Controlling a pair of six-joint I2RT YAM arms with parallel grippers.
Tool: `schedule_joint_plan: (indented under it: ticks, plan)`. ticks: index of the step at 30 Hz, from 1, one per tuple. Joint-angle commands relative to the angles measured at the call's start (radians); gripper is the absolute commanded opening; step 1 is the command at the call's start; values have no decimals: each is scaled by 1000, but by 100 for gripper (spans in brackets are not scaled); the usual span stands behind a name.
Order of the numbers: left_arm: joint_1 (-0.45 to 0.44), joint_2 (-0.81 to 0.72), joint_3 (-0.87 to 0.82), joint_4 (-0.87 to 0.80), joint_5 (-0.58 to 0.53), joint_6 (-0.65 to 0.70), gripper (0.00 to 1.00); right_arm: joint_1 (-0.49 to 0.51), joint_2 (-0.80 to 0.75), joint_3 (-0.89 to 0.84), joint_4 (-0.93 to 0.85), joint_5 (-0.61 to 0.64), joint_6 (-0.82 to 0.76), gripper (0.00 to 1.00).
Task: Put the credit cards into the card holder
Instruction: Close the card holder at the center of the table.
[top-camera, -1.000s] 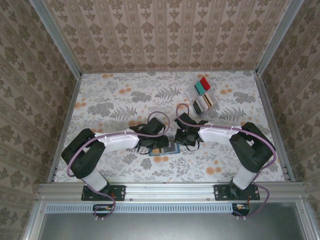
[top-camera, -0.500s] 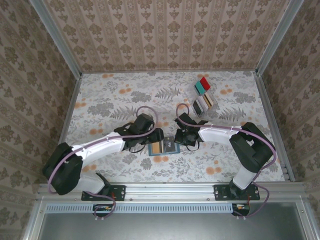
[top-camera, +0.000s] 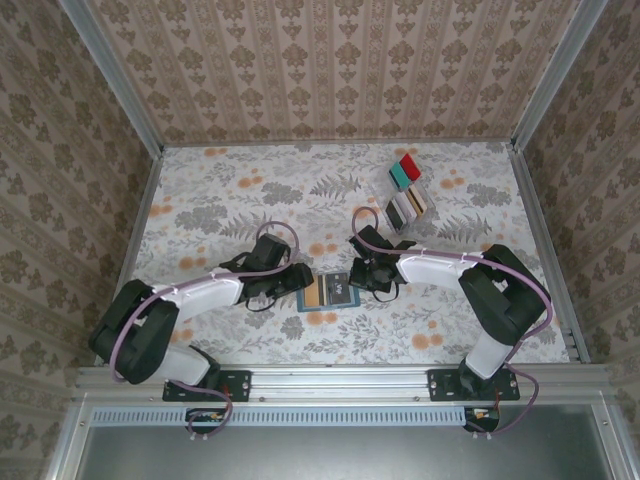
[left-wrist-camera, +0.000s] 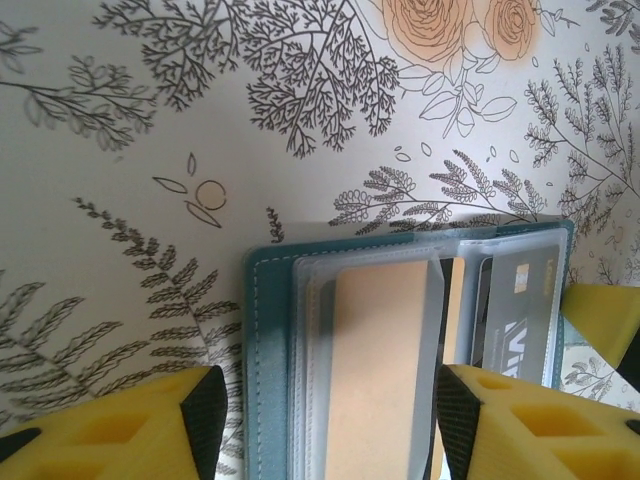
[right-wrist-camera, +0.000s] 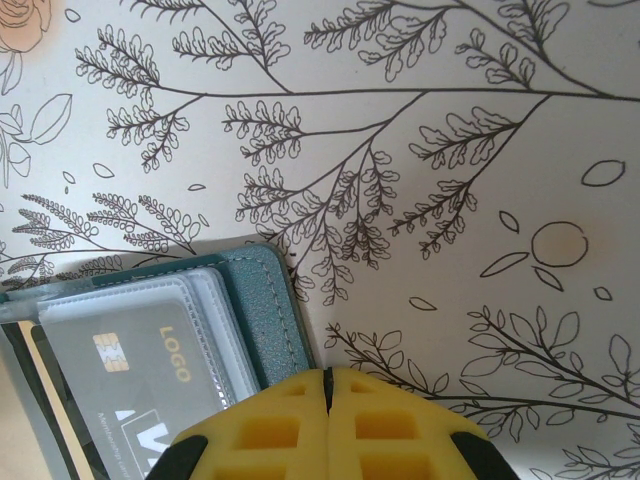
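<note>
My left gripper (left-wrist-camera: 330, 425) is apart, low in the frame over the open card holder (left-wrist-camera: 268, 350) and its tan card (left-wrist-camera: 385, 360). My right gripper (right-wrist-camera: 327, 405) is pressed together, bottom middle.

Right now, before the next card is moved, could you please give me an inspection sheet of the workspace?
Surface: floral-print table, flat.
Job's things: card holder lying open; tan card and dark card in its clear sleeves; more cards in the tray.
Clutter: clear tray with red and teal pieces.
End effectors: left end effector open over the holder; right end effector shut at the holder's edge.
Cables: purple cables looped over both arms.
Surroundings: wallpapered walls, metal frame.
</note>
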Motion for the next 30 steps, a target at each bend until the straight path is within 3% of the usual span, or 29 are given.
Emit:
schedule_joint_plan:
  ticks: [1,9,20,30]
  plan:
    - [8,30,0,27,35,-17,59,21,61,-8,-30,-32,7,2]
    - [6,40,-1,61,63,-23,55,23,69,-3,-31,-36,5,2]
    - [-42,-65,38,113,71,-35,45,24,69,-3,-24,-38,9,1]
    - [-103,73,115,179,113,-39,46,24,20,-4,-30,-37,14,2]
